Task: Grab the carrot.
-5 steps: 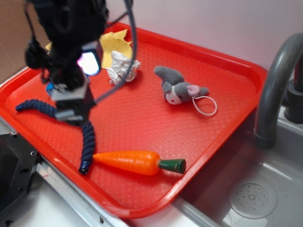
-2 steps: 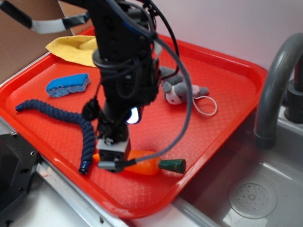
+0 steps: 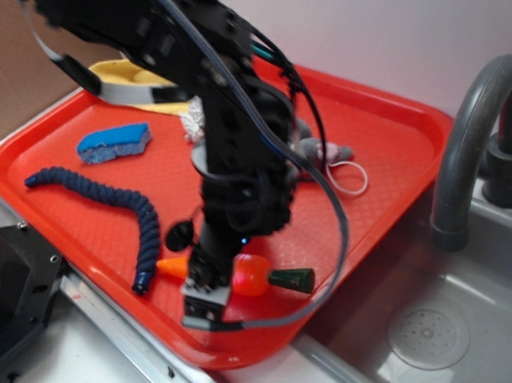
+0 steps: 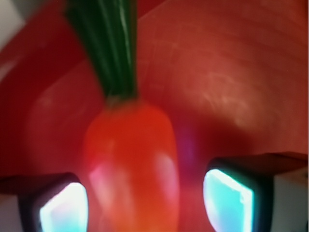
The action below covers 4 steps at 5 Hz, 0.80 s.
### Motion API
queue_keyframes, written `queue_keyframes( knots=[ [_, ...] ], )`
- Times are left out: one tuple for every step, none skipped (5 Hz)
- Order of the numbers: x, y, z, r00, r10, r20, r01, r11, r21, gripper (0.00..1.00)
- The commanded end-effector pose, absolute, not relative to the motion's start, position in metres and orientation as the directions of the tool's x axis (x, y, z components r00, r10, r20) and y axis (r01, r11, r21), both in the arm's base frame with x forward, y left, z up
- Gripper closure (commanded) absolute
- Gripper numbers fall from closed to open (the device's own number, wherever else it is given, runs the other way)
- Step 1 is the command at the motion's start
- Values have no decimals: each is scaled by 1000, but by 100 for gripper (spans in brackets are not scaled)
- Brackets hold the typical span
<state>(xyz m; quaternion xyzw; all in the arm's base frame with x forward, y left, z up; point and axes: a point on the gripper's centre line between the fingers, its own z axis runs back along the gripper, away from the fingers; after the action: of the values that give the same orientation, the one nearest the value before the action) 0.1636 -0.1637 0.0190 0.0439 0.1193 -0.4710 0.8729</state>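
1. Blue sponge point(image 3: 115, 144) lies at the far left of the red tray point(image 3: 383, 162), well apart from the work; nothing in the task touches it.
2. Next comes the dark rope point(image 3: 112, 205), curling down the tray's left half, its lower end just beside the carrot's pointed tip.
3. Then the carrot point(image 3: 251, 274) itself, lying flat near the tray's front edge, tip to the left, green cap to the right. The arm hides its middle in the exterior view.
4. Directly over that middle hangs the gripper point(image 3: 208, 297), lowered to the carrot. In the wrist view the carrot point(image 4: 130, 164) fills the space between the two fingers point(image 4: 227, 200), which stand apart, one on each side; the left one looks very close to the orange skin, the right one shows a strip of tray between. The view is blurred, so I cannot tell whether either pad touches.
5. I judge the step in hand to be the final approach, with the grasp not yet made. The next move calls for closing squarely across the thick part; the glossy taper could slip out if the squeeze lands off-centre.
6. Rightmost on the tray, a grey plush point(image 3: 320, 152) sits behind the arm, and beyond the tray stands the faucet point(image 3: 468, 140) over the sink.
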Motion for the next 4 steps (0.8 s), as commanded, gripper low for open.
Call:
queue_keyframes(
  knots=[
    [160, -174, 16, 503, -829, -243, 856, 518, 6, 100],
    [159, -175, 19, 526, -817, -238, 844, 535, 28, 100],
    [163, -164, 35, 619, -757, -210, 780, 624, 48, 100],
    [167, -143, 78, 789, -586, -185, 601, 799, 34, 100]
  ],
)
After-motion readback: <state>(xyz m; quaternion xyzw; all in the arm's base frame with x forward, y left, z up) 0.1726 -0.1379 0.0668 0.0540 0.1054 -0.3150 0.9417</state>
